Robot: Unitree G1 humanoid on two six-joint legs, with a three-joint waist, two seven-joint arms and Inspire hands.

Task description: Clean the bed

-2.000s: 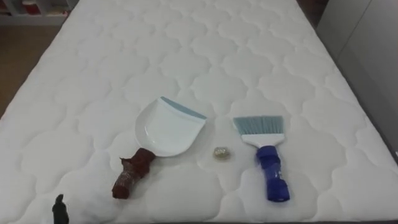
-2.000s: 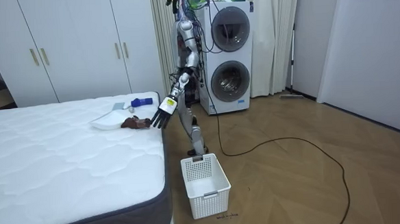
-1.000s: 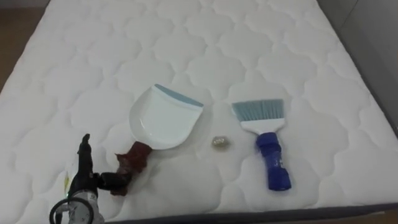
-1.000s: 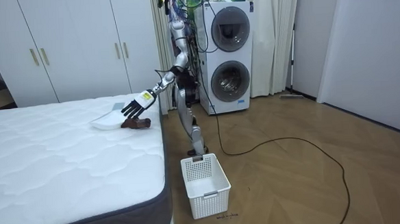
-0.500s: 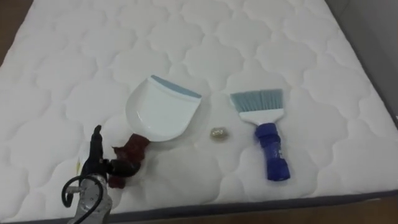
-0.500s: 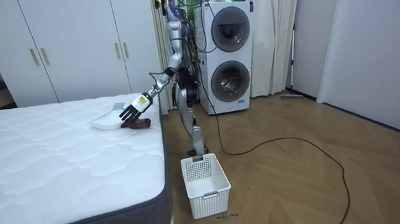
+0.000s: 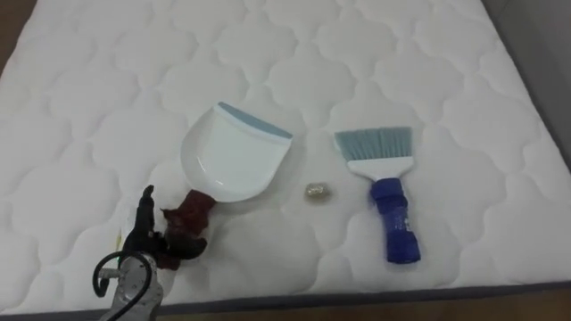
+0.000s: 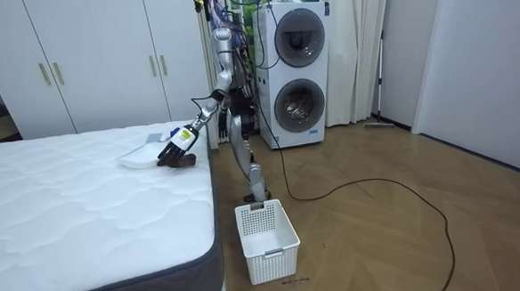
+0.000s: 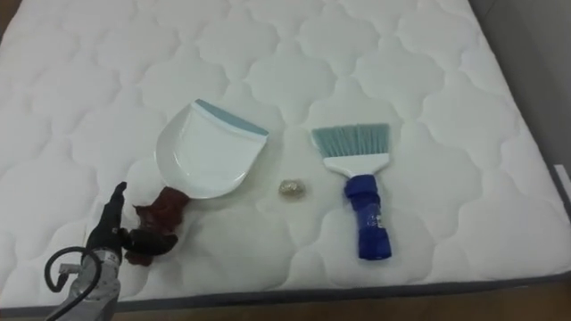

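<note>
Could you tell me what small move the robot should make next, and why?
Probably take hold of the dustpan by its dark handle with the left hand: that hand is at the handle, and a small scrap lies on the mattress between dustpan and brush.

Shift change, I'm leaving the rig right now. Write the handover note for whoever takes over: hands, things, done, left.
Left hand: down at the dark red handle of the white dustpan; it is open and does not have hold of it yet.
Things: the dustpan, a small crumpled scrap and the blue brush lie in a row on the mattress near its edge. The scrap is between the two and touches neither. A white basket stands on the floor by the bed.
Done: nothing swept; the brush lies untouched.
Left: secure the dustpan, take the brush, sweep the scrap in, then probably empty it into the basket.
</note>
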